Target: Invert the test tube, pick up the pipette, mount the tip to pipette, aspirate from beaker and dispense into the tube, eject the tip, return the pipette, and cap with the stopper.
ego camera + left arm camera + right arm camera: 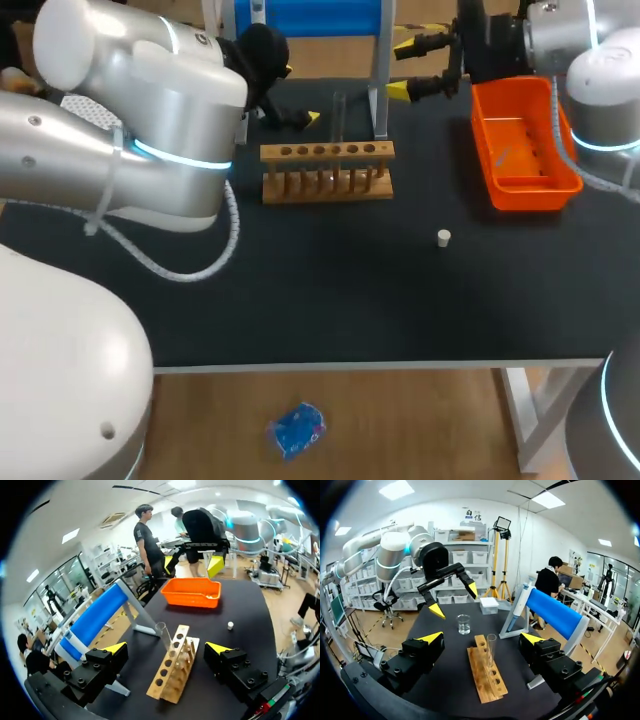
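Fingers of left gripper (pixel 167 648) spread wide, nothing held; test tube (pixel 162 634) upright in wooden rack (pixel 170 676) just ahead, betw. them (touching neither). Same w/ right gripper (pixel 481 639): parted, empty.

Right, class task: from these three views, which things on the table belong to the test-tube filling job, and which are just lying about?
Job in hand:
clear glass test tube, upright in the light wooden rack
small white stopper
clear glass beaker

Lying about, or use unclear:
orange plastic tray
blue roll on a white frame
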Controlling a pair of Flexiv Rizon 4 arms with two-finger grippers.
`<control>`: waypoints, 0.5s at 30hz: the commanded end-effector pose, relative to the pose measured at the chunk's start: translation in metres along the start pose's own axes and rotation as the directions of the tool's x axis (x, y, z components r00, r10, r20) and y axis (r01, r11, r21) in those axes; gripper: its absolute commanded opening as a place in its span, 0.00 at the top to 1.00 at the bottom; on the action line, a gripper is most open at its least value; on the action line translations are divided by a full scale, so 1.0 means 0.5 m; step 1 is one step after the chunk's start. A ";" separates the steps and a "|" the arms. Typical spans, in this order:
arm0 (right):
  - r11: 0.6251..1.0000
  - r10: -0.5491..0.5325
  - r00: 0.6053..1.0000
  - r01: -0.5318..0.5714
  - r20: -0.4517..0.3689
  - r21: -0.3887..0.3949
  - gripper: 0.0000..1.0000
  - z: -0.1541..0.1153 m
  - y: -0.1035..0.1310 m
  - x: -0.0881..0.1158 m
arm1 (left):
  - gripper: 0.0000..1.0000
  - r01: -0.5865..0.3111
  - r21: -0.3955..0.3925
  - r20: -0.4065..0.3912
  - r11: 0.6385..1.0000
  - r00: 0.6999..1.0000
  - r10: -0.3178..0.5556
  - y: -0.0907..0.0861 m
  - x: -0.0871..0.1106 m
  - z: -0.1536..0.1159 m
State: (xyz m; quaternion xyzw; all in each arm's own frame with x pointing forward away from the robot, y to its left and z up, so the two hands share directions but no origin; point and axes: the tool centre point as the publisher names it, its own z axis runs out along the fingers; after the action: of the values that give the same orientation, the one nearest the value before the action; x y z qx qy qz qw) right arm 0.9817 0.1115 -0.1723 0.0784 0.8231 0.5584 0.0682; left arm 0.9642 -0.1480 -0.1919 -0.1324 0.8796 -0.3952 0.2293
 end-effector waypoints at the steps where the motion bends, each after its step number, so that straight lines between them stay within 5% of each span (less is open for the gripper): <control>1: 1.000 0.000 1.000 0.000 0.000 0.002 0.00 -0.004 0.001 0.002 | 0.00 -0.013 -0.003 -0.374 1.000 0.927 0.011 0.000 -0.010 -0.006; 10: 1.000 0.000 1.000 0.000 0.000 0.002 0.00 -0.004 0.001 0.002 | 0.00 -0.013 -0.003 -0.374 1.000 0.927 0.011 0.000 -0.010 -0.006; 15: 0.999 0.040 0.999 -0.041 -0.025 -0.025 0.00 -0.047 -0.047 0.031 | 0.00 0.039 0.003 -0.407 0.999 0.913 -0.035 0.008 -0.023 0.009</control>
State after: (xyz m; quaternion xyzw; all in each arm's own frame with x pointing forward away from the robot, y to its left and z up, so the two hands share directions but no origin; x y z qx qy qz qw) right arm 0.9734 0.1041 -0.1811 0.0894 0.8217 0.5605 0.0506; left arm 0.9679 -0.1441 -0.1957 -0.1150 0.8911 -0.4101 0.1565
